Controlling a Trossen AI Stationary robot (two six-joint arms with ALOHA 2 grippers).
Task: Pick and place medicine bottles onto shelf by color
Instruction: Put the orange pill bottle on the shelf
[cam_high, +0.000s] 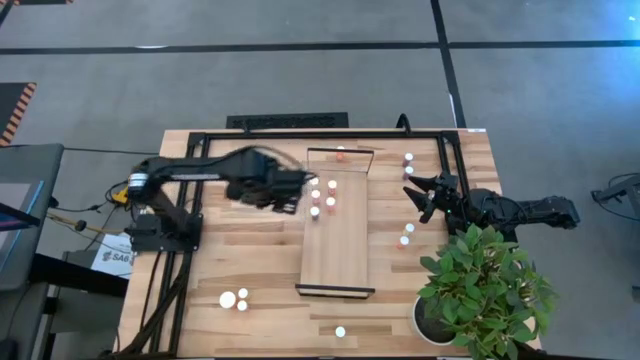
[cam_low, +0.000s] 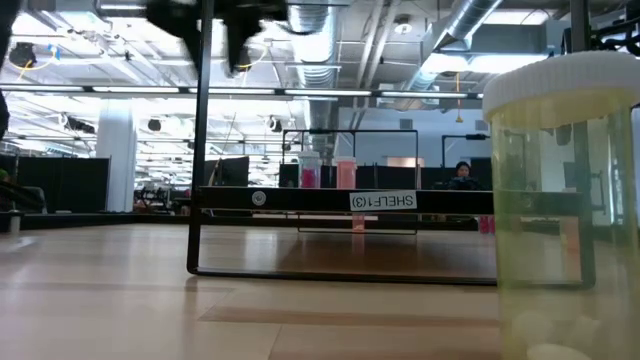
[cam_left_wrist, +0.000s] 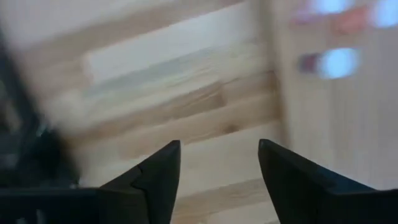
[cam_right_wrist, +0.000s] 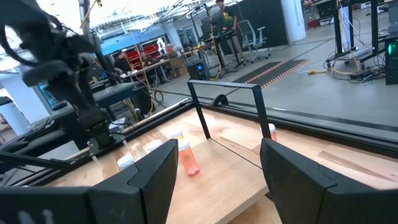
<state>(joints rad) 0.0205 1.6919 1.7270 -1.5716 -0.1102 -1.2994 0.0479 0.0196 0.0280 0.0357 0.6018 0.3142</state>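
The shelf (cam_high: 337, 240) is a pale board lying lengthwise at the table's middle, with dark rails at its ends. Several white-capped medicine bottles (cam_high: 322, 198) stand on its far half, and another (cam_high: 340, 153) by the far rail. More bottles stand on the table to the right (cam_high: 407, 235), the far right (cam_high: 408, 164), the near left (cam_high: 235, 299) and the near middle (cam_high: 340, 331). My left gripper (cam_high: 290, 203) (cam_left_wrist: 217, 146) hangs blurred above the table just left of the shelf, pointing down, open and holding nothing. My right gripper (cam_high: 418, 195) (cam_right_wrist: 217, 146) waits open at the right, level.
A potted plant (cam_high: 485, 285) stands at the near right corner. A dark frame (cam_high: 200, 140) runs along the table's far and left sides. In the low view, one pale bottle (cam_low: 560, 200) stands close to the camera, and the shelf's end rail (cam_low: 340, 200) crosses the middle.
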